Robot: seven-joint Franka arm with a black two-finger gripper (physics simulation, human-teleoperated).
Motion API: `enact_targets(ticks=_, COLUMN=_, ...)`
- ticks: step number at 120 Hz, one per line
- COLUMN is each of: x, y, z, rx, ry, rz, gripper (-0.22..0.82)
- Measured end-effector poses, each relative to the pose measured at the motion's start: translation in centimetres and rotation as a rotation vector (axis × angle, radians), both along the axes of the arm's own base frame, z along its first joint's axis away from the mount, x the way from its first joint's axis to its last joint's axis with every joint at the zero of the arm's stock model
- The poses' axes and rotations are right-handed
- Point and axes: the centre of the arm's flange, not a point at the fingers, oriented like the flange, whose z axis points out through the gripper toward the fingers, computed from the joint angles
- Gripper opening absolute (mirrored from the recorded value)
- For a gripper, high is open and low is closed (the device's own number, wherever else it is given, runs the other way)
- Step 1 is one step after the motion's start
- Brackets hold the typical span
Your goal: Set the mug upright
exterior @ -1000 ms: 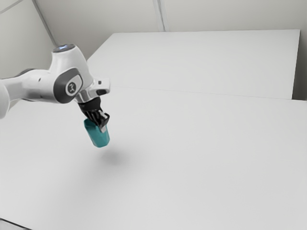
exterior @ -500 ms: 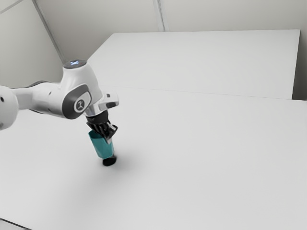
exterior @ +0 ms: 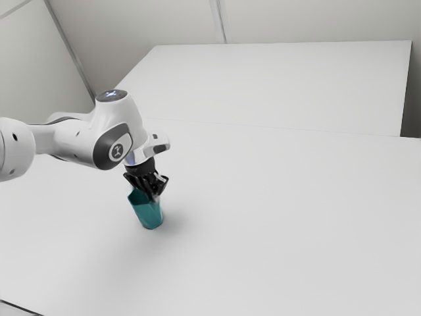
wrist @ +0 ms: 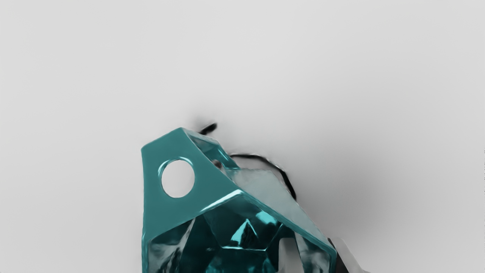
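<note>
Across the exterior view stretches the broad, pale table [exterior: 296,224], and from its left the white arm [exterior: 75,141] reaches over, wrist angled down. Under that wrist, the teal mug [exterior: 147,214]! It's well over to the exterior view's left side of the table, mouth upward but leaning toward that same left, base low over the tabletop; whether the base touches, I can't tell. Right at its rim is my black gripper [exterior: 153,195], and the jaws are pinching the mug's wall. Look at the wrist view: one finger [wrist: 289,258] dips inside the faceted mouth, the other [wrist: 346,254] presses outside, wall between them. Off the mug's side juts a flat handle [wrist: 206,178], pierced by a round hole [wrist: 178,178]. Smallest of all, a thin black curve [wrist: 283,173] shows beside the mug.
</note>
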Motion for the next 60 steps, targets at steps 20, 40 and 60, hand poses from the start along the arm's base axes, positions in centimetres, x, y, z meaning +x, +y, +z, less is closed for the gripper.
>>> enact_targets(ticks=20, x=0.0, y=-0.4, z=0.5, rx=-0.001, ry=-0.014, rz=0.015, gripper=0.13)
enact_targets(ticks=40, x=0.1, y=-2.1, z=2.3, rx=-0.006, ry=-0.054, rz=0.003, gripper=0.36)
enact_targets(ticks=60, x=0.9, y=-2.5, z=4.7, rx=-0.014, ry=-0.091, rz=0.011, gripper=0.48)
